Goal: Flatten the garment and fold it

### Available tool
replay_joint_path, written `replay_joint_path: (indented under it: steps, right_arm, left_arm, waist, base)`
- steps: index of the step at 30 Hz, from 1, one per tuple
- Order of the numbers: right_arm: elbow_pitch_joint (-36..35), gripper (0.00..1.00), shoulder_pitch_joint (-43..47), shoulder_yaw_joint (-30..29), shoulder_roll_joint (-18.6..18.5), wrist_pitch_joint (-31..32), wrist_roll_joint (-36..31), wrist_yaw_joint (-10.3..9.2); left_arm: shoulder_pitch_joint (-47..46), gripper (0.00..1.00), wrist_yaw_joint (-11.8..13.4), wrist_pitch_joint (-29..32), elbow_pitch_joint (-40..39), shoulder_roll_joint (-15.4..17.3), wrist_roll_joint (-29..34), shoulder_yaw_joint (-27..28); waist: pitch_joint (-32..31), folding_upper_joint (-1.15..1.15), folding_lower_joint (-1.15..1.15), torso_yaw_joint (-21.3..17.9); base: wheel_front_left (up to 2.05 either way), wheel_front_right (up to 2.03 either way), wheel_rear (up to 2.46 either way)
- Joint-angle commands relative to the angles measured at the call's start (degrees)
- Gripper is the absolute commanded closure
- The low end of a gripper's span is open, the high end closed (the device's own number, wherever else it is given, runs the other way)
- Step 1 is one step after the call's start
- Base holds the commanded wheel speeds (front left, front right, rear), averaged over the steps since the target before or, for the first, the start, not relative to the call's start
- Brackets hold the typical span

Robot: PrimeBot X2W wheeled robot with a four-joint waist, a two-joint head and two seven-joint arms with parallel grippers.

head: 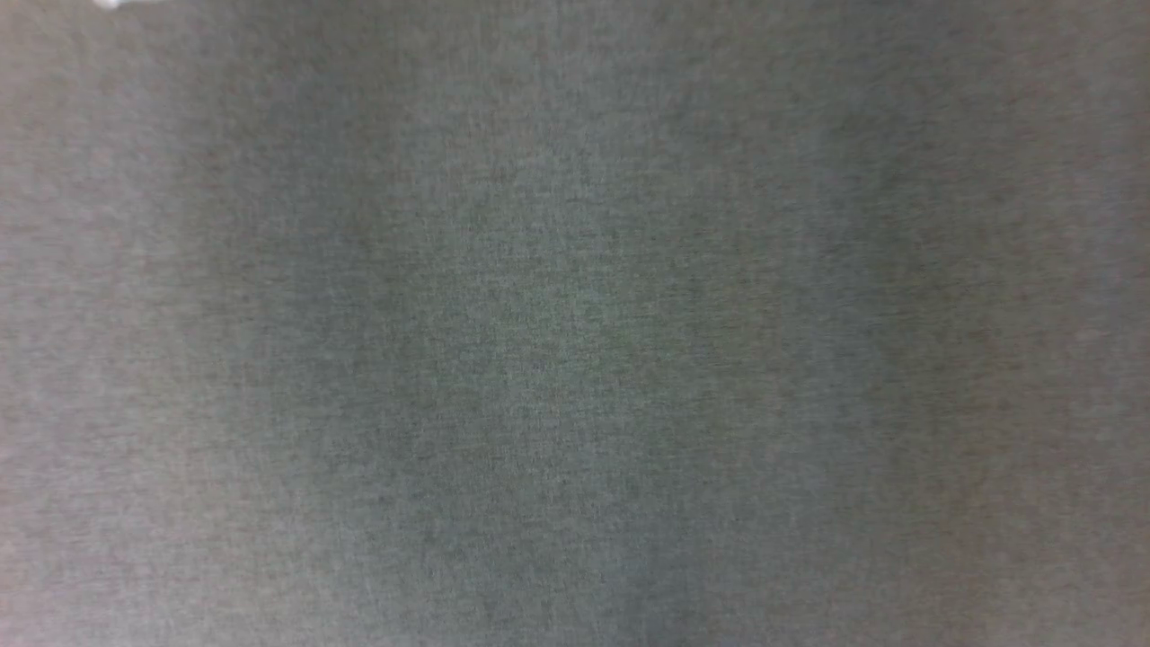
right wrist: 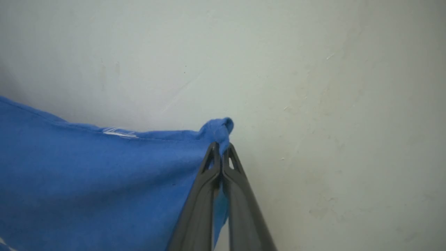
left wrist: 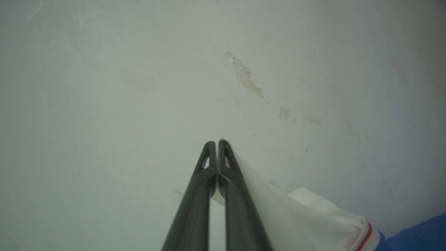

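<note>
Head view: a grey, finely textured surface (head: 575,359), blurred; what it is cannot be told. Wrist views: a pale painted surface (left wrist: 104,87) lies behind both arms. The royal-blue T-shirt (right wrist: 87,174) hangs spread between the two grippers, off any support as far as these views show.

The right gripper (right wrist: 221,146) is clamped on a bunched blue corner (right wrist: 219,128) at the hem edge. The left gripper (left wrist: 216,143) is pinched together on the white sleeve (left wrist: 296,219).

The cloth is judged light, soft and limp. It sags between the holds and will slip from a shallow pinch, so seamed edges, corners and cuffs are the places to grip.

The left wrist view supplies the red-striped cuff band (left wrist: 366,235) and a chipped patch (left wrist: 245,75) of paint. The right wrist view supplies the blue body and a trace of white print (right wrist: 118,132).
</note>
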Motion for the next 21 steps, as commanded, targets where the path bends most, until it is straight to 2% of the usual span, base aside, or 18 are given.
replay_joint_path:
  steps: [1,7,13,17,21]
  right_arm:
    - [-0.10,1.00,-0.43,0.67,-0.70,-0.74,0.40,-0.05]
    - [-2.06,1.00,1.65,4.68,-3.67,-2.36,4.16,-0.05]
    - [-10.95,1.00,9.40,8.12,-8.29,-2.35,12.39,-0.05]
    - [-19.53,1.00,20.54,7.54,-11.51,-1.17,17.38,-0.05]
    - [-28.05,1.00,34.17,4.35,-12.99,0.47,20.17,-0.05]
  left_arm:
    - [1.38,1.00,-0.32,-0.83,-0.30,-0.14,-0.54,-0.05]
    - [7.21,1.00,-0.96,-3.68,-3.86,-0.38,-3.19,0.09]
    - [18.15,1.00,-0.92,-4.47,-13.17,0.03,-5.95,-0.49]
    - [29.99,1.00,0.60,-4.06,-21.02,2.26,-6.93,-0.91]
    - [44.36,1.00,4.54,-3.87,-28.87,4.11,-8.77,0.13]
  waist:
    - [4.66,0.00,-0.01,1.13]
    - [6.52,0.00,-0.01,2.91]
    - [4.65,0.00,-0.01,5.18]
    - [1.59,0.00,-0.01,6.06]
    - [-1.97,0.00,-0.01,6.75]
  base:
    - [0.00,0.00,0.00]
    - [0.00,0.00,0.00]
    - [0.00,0.00,0.00]
    - [0.00,0.00,0.00]
    - [0.00,0.00,0.00]
